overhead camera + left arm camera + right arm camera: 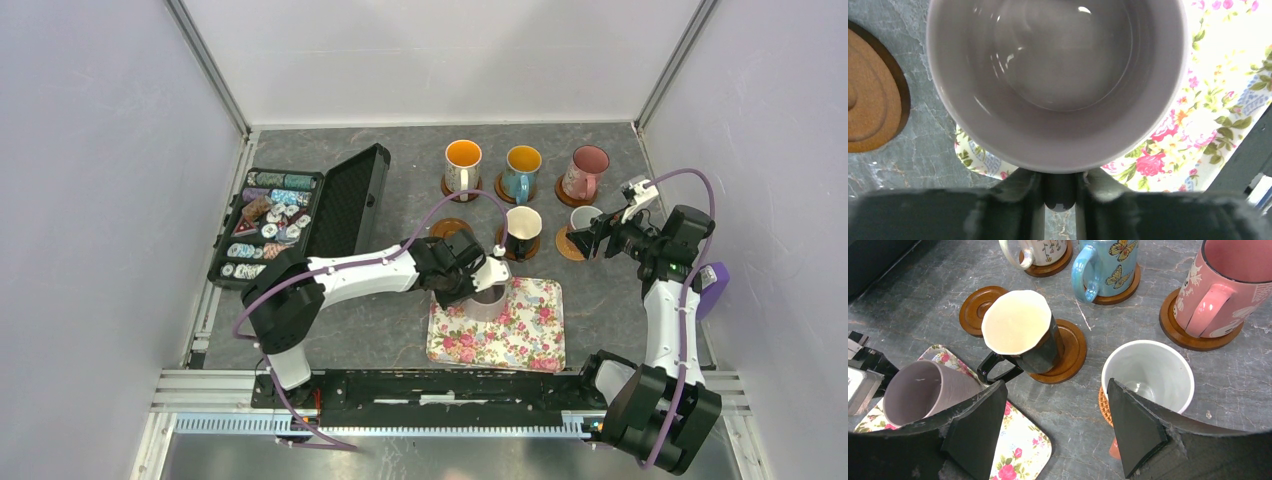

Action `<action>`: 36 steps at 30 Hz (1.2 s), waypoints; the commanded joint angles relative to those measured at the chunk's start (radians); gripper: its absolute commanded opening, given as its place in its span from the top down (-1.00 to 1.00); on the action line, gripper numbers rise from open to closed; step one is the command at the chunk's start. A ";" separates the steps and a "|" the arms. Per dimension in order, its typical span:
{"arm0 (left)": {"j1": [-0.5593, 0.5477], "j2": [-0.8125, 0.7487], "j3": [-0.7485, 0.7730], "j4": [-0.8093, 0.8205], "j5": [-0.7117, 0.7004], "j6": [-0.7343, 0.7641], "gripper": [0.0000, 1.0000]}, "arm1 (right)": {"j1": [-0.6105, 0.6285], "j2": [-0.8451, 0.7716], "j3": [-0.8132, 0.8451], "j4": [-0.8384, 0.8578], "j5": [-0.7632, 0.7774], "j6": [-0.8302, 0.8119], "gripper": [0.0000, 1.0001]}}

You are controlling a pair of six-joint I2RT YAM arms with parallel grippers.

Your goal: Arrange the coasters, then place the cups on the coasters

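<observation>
One glossy lilac mug [1058, 75], ringed brown coaster [868, 95].

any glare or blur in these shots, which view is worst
Left wrist is worst: small glare spots inside the lilac mug, and the left gripper at the bottom is soft and out of focus. Right wrist: black mug sharp, right gripper dark with slightly soft edges. Top external: even light, faint shadows, no strong glare.

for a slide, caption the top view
Left gripper grips the lilac mug at the edge of the floral tray; five mugs sit on coasters, one coaster bare.
</observation>
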 commanded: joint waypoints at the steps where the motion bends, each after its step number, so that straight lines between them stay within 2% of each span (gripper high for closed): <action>1: -0.007 0.003 0.053 -0.012 0.000 -0.007 0.83 | -0.005 -0.018 0.010 0.004 -0.004 -0.014 -0.61; 2: -0.007 -0.008 0.055 -0.010 0.000 -0.018 0.95 | -0.004 -0.018 0.010 0.003 -0.002 -0.017 -0.61; 12: 0.019 -0.243 -0.028 0.140 0.000 -0.180 0.95 | -0.004 -0.018 0.007 0.006 -0.005 -0.009 -0.61; 15: 0.047 -0.277 -0.025 0.163 -0.028 -0.242 0.95 | -0.004 -0.020 0.004 0.006 -0.004 -0.007 -0.61; 17: 0.068 -0.296 -0.019 0.182 -0.096 -0.289 0.95 | -0.004 -0.020 0.005 0.006 -0.001 -0.005 -0.61; 22: 0.122 -0.277 0.046 0.180 -0.320 -0.416 0.96 | -0.004 -0.020 0.009 0.015 0.010 0.010 -0.61; 28: 0.125 -0.204 0.164 0.130 -0.561 -0.631 0.96 | -0.004 -0.018 0.012 0.022 0.025 0.027 -0.61; 36: 0.118 -0.103 0.246 0.060 -0.580 -0.859 0.95 | -0.004 -0.022 0.007 0.015 0.037 0.032 -0.61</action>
